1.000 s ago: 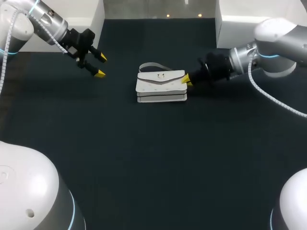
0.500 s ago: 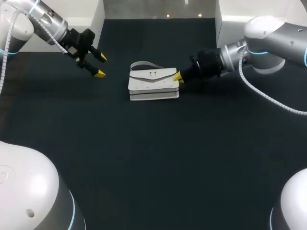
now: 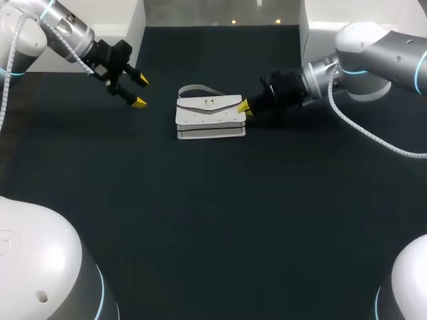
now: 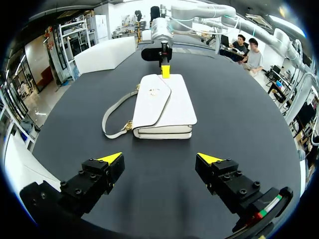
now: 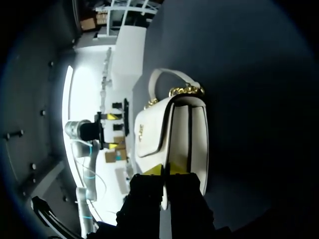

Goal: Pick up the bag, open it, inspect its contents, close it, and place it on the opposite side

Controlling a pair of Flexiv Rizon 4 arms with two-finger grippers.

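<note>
At the middle of the dark matte surface point(image 3: 213, 220), nearer its far edge: a small white leather-look handbag with gold-coloured fittings point(image 3: 210, 118). Lies flat, flap folded down over the front, pale strap point(image 3: 200, 90) looped out behind. Not yet lifted; rests fully on the surface.

Against the bag's right end: the right arm's yellow-tipped tool point(image 3: 244, 107), touching the short side near the edge of the flap. Clamped on the bag, not merely pressed against it.

Off to the left, well apart from the bag and raised above the surface: the left arm's tool point(image 3: 140, 91), spread wide, holding nothing, aimed towards the bag.

Judged from this, very early in the job: bag gripped and shifted a little to the left. Nothing opened, nothing inspected. Left to do, by the look of it: raise the bag, lift the flap, look inside, shut the flap again, and set the bag down on the opposite side.
</note>
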